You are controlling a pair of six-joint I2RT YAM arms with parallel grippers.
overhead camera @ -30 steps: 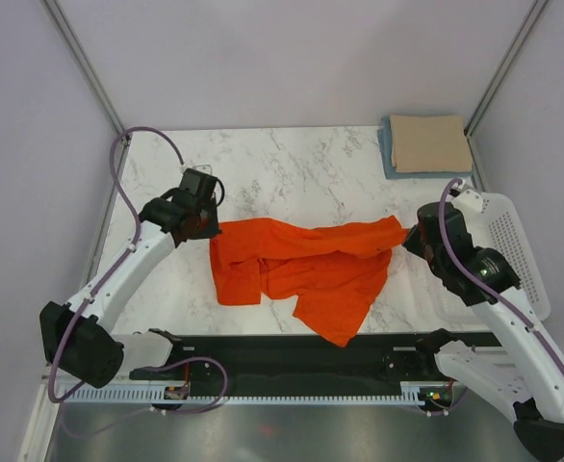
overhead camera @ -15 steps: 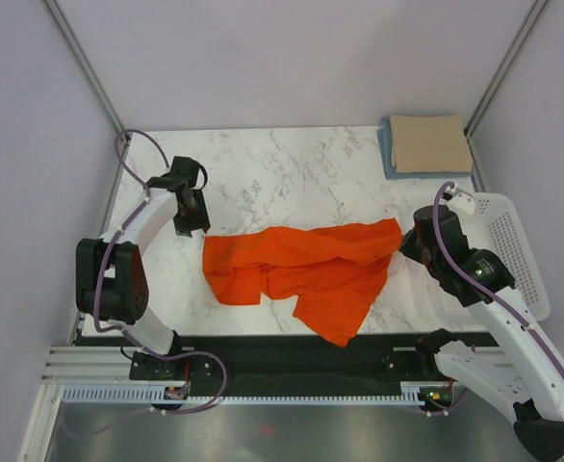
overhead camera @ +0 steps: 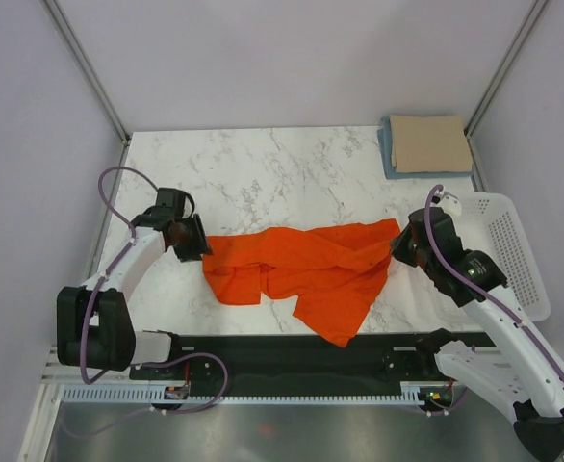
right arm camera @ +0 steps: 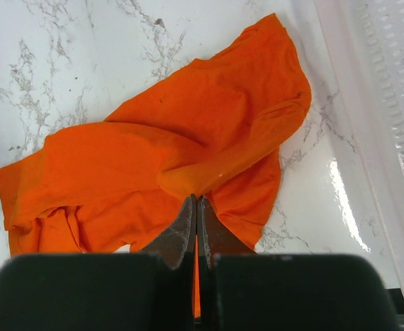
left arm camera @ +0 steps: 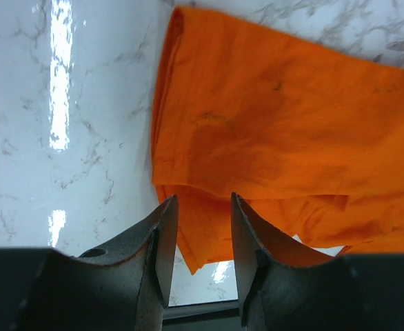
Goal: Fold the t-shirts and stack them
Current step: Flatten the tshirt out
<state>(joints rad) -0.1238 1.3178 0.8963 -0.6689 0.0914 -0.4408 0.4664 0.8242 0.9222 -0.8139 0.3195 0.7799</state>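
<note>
Quick count: three t-shirts total, so one orange t-shirt (overhead camera: 306,269), one tan t-shirt (overhead camera: 428,142), one light blue t-shirt (overhead camera: 387,154). One white basket (overhead camera: 513,245). Two claws, left claw (overhead camera: 201,244) and right claw (overhead camera: 398,247). One desk (overhead camera: 263,173).

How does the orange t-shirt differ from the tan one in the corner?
The orange t-shirt lies rumpled, spread across the table; the tan t-shirt is folded square in its far right corner. The right gripper pinches the orange one; nothing touches the tan one, which rests on a folded blue t-shirt. Both are plain cloth.
</note>
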